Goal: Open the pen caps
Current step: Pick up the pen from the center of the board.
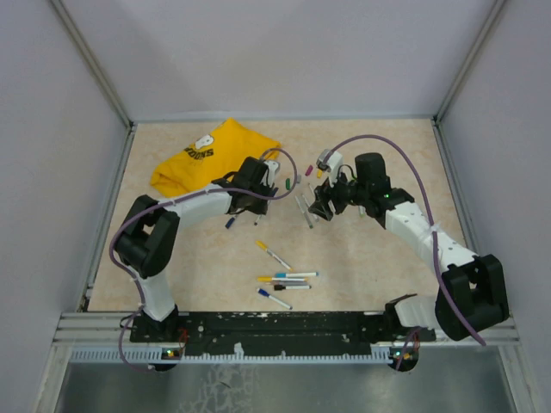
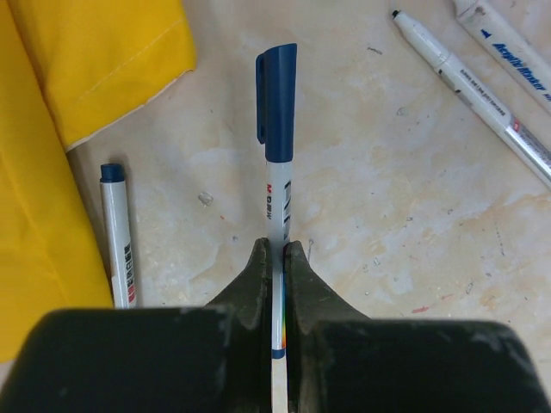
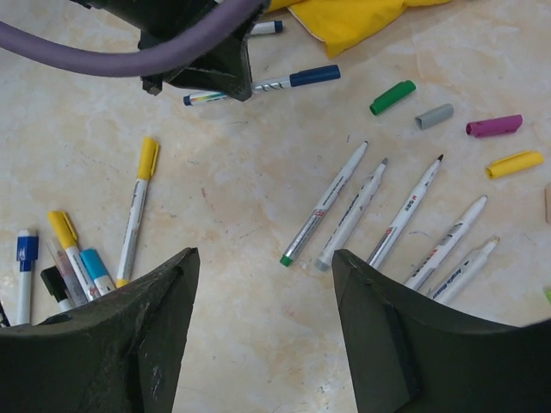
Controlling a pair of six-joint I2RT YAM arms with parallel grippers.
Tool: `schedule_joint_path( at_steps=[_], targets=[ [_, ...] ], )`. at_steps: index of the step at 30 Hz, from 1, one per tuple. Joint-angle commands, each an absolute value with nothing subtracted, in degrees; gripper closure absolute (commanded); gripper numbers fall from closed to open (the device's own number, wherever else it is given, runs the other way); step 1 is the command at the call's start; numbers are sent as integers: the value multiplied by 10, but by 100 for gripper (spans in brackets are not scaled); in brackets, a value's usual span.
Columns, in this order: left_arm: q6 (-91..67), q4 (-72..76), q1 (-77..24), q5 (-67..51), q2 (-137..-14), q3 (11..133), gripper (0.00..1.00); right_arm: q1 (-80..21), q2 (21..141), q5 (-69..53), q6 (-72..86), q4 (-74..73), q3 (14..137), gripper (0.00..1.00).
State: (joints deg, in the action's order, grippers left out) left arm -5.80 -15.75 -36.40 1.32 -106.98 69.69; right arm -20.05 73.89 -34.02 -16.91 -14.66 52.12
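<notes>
- enclosure: pale grey walls [image 1: 275, 52] on three sides, metal posts [image 1: 90, 60] at the corners.
- desk [image 1: 370, 249]: beige, marbled, scuffed.
- left arm [image 1: 185, 206]: elbow folded back near its base, forearm reaching up and right, wrist beside the yellow T-shirt [image 1: 207, 155], which lies crumpled at far left.
- right arm [image 1: 413, 224]: folded likewise, forearm reaching up and left, wrist facing the other, a little apart.
- left fingers [image 2: 256, 267]: clamped on the white barrel of a pen [image 2: 277, 206]; its dark blue cap [image 2: 275, 95] is on, out past the tips.
- right fingers [image 3: 155, 310]: spread wide, holding nothing, well above the pens.
- uncapped pens [image 3: 370, 215]: five side by side, partly under the right-hand finger.
- capped pens [image 1: 284, 280]: small cluster at near-middle of the desk.
- loose pen caps [image 3: 393, 96]: green, grey, purple, yellow, in a line beyond the uncapped pens.
</notes>
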Motion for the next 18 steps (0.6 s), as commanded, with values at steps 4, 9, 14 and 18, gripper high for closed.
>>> schedule_joint_path(
  at_steps=[4, 9, 14, 18],
  targets=[
    [-90, -40, -366, 6, -989, 631, 100, -194, 722, -371, -149, -113, 524, 37],
    [-114, 20, -363, -9, -955, 584, 100, -195, 721, -396, -134, -98, 515, 37],
    [-140, 62, -359, -22, -933, 543, 100, -199, 726, -418, -120, -86, 509, 38],
    [-161, 96, -355, -32, -914, 510, 100, -205, 732, -432, -112, -78, 505, 39]
  ],
)
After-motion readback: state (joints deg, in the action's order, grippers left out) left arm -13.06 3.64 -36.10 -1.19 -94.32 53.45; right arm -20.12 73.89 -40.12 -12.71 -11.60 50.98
